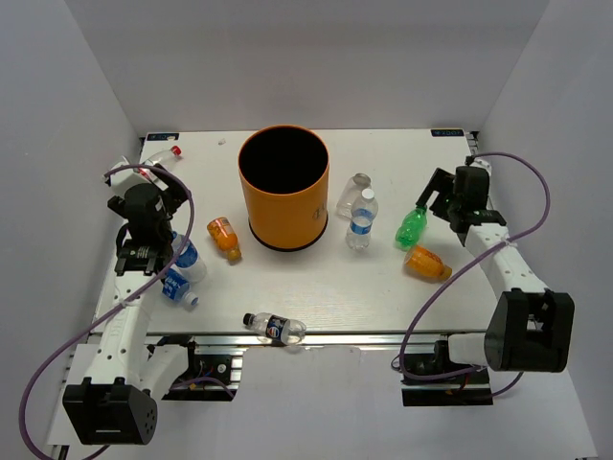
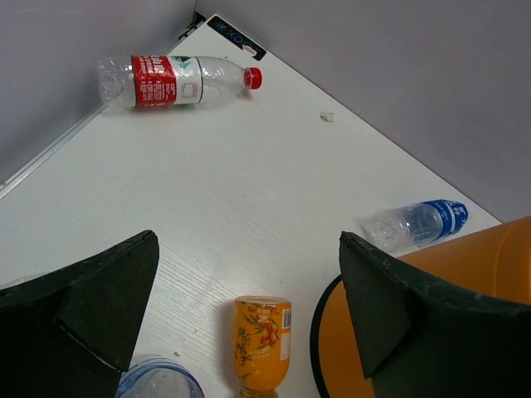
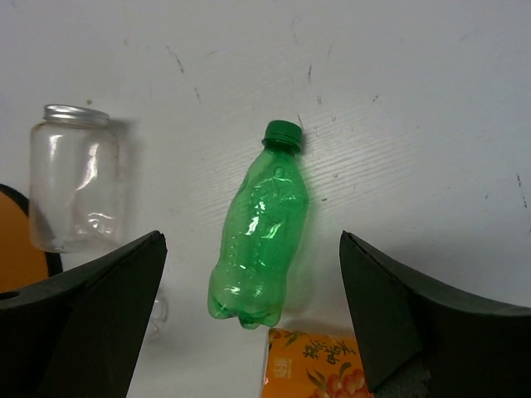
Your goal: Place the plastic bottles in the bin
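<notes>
Bin (image 1: 287, 225): one. Blue-label clear bottles (image 1: 361, 220): four, fourth beyond bin, left wrist view only. Red-label clear bottle (image 1: 161, 153): one, far left. Orange bottles (image 1: 225, 238): two. Green bottle (image 1: 412, 227): one. Dark-label bottle (image 1: 275, 328): one. Clear jar (image 1: 354, 195): one.

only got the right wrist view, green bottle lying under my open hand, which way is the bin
observer: The orange bin stands upright mid-table, to the left of the green bottle, with a jar and an upright clear bottle between them.
operator: anything in it yet
observer: From above its inside shows only black; nothing visible there.
operator: and the other side
observer: The left hand is open, with an orange bottle lying ahead of it beside the bin.
</notes>
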You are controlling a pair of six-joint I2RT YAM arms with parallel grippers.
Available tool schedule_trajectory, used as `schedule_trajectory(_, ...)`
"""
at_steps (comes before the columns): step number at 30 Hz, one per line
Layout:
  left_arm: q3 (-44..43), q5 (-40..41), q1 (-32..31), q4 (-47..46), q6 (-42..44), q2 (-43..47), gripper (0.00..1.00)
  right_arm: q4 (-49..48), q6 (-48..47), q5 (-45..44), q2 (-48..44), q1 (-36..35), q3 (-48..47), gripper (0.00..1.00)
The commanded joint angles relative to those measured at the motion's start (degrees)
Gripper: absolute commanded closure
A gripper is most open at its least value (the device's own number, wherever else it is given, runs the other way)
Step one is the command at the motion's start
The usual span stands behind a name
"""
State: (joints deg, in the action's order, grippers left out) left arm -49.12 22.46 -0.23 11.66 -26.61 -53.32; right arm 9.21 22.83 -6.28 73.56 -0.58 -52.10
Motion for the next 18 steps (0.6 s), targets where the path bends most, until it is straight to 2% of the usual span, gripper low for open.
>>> schedule_trajectory(1,-0.1,1.8,0.14,0.47,-0.02,-0.47,0.02,4.32,1.69,-7.83,2.98,-3.02,-3.19,0.11)
schedule_trajectory(11,-0.62,2.32,0.14,1.44,-0.28,-1.44,0.02,10.37,9.06,-16.83,16.69,-8.65,-9.42,0.11)
schedule_trajectory(16,-0.45,2.24,0.14,1.17,-0.46,-1.61,0.02,7.93,9.34,-14.83,22.06,-8.65,-10.13,0.11)
schedule_trajectory(18,-0.79,2.15,0.14,1.52,-0.55,-2.05,0.02,5.39,8.2,-12.19,24.07,-8.74,-9.96,0.16)
